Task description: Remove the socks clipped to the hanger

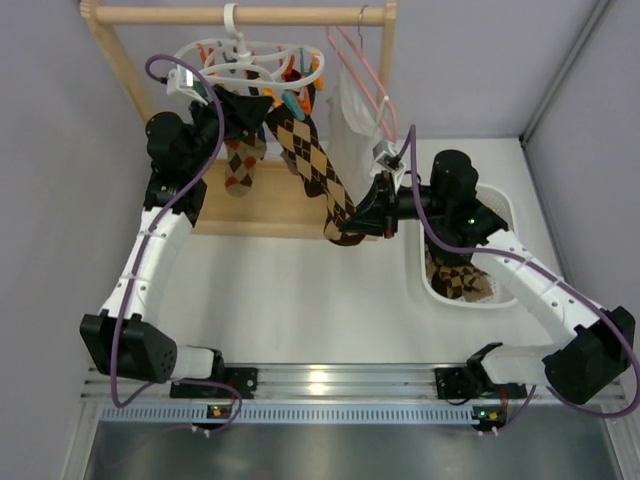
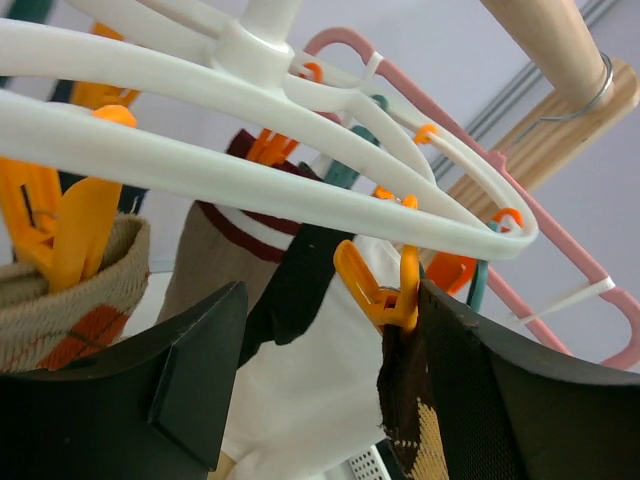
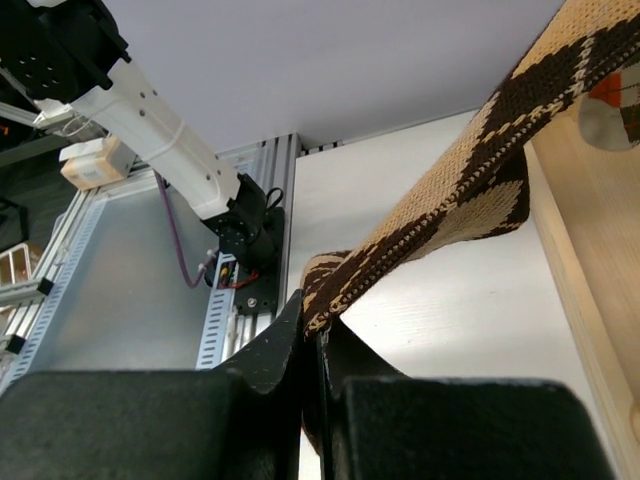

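Note:
The white ring hanger [image 1: 250, 52] [image 2: 300, 190] hangs from the wooden rail, with orange and teal pins and several socks clipped to it. A long brown argyle sock [image 1: 312, 160] [image 3: 470, 190] stretches down from it to the right. My right gripper [image 1: 352, 224] [image 3: 312, 310] is shut on its toe end. My left gripper [image 1: 232, 108] [image 2: 335, 300] is up under the ring, open. Its jaws straddle an orange pin [image 2: 385, 295] that holds the brown argyle cuff [image 2: 408, 400]; the pin lies against the right finger. A tan argyle sock [image 1: 240, 165] and a striped-cuff sock [image 2: 215, 250] hang nearby.
A pink wire hanger [image 1: 368, 75] with a white garment [image 1: 350, 125] hangs just right of the ring. A white basket [image 1: 500, 205] at the right holds argyle socks. The rack's wooden rail [image 1: 150, 14] and base board [image 1: 270, 205] stand at the back.

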You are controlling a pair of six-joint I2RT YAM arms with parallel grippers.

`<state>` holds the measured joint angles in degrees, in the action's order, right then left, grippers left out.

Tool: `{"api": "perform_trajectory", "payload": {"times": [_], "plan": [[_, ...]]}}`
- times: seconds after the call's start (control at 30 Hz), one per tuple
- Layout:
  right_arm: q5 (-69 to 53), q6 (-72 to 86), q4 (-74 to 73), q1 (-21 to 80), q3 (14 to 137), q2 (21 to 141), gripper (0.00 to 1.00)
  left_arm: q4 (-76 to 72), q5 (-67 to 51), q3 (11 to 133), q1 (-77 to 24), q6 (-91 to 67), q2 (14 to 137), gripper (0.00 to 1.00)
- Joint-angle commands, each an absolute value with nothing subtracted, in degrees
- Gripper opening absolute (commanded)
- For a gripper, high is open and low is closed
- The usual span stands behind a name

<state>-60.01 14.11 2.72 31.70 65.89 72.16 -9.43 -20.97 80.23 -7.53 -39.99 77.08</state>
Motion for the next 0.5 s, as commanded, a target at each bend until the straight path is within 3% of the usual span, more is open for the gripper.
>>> {"api": "perform_trajectory", "payload": {"times": [0.0, 0.33, 0.47], "plan": [[-61.17, 10.38, -2.00, 31.55, 69.69, 71.36, 0.00, -19.33, -26.27, 81.03, -7.12, -42.27, 78.31, 0.72], [-61.70, 6.15, -6.41, 31.90, 70.58, 71.72, 0.00, -27.94, -31.28, 81.12, -6.94, -45.35, 82.26, 0.67], [-61.87, 5.63, -6.59, 31.90, 70.49, 71.89, 0.00, -28.83, -30.85, 81.65, -6.94, -45.44, 83.32, 0.57]]}}
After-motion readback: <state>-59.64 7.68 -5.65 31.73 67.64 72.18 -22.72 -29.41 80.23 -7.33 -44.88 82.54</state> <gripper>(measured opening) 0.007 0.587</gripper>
